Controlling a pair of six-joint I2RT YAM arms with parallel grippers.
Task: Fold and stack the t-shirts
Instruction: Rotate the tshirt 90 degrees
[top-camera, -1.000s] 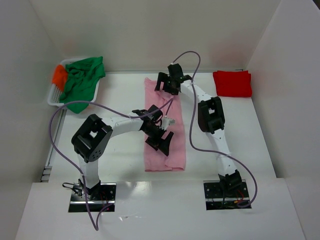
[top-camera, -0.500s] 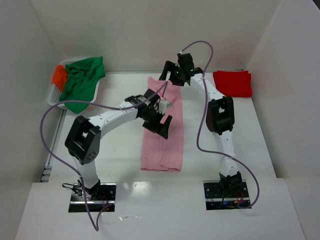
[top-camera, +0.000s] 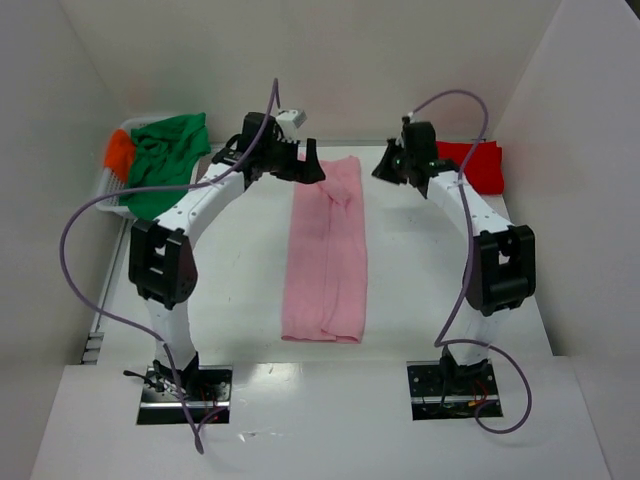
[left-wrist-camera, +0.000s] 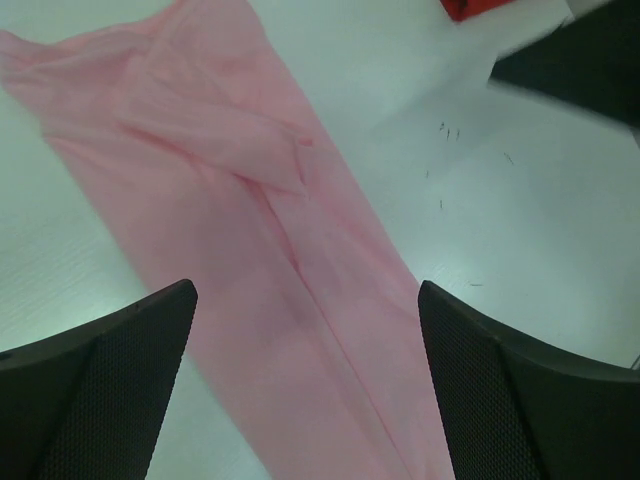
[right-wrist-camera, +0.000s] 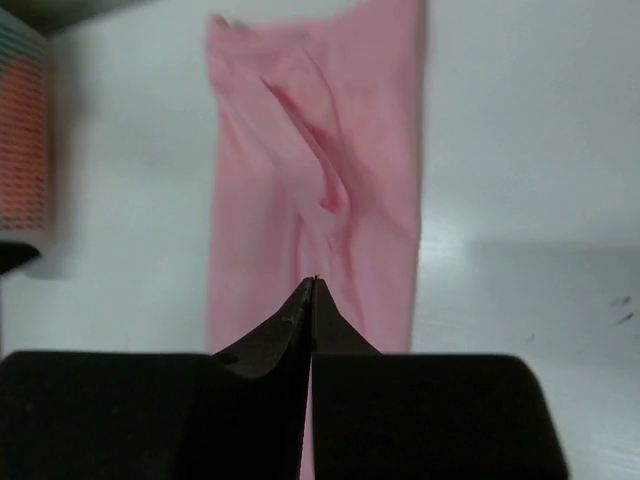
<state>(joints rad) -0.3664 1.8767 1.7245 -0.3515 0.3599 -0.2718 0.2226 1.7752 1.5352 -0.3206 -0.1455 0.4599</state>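
The pink t-shirt (top-camera: 325, 255) lies folded in a long strip down the middle of the tabletop (top-camera: 230, 290), the left gripper (top-camera: 300, 168) spread wide and the right gripper (top-camera: 380, 172) pinched shut, both hovering empty beside its far end.

We see the middle shirt (top-camera: 325, 255) lying on the desk (top-camera: 230, 290), running from near to far. At the far left, a basket (top-camera: 108, 195) holds the top shirt (top-camera: 165, 160), with the side shirt (top-camera: 120, 150) at its left. The corner shirt (top-camera: 485, 170) lies far right.
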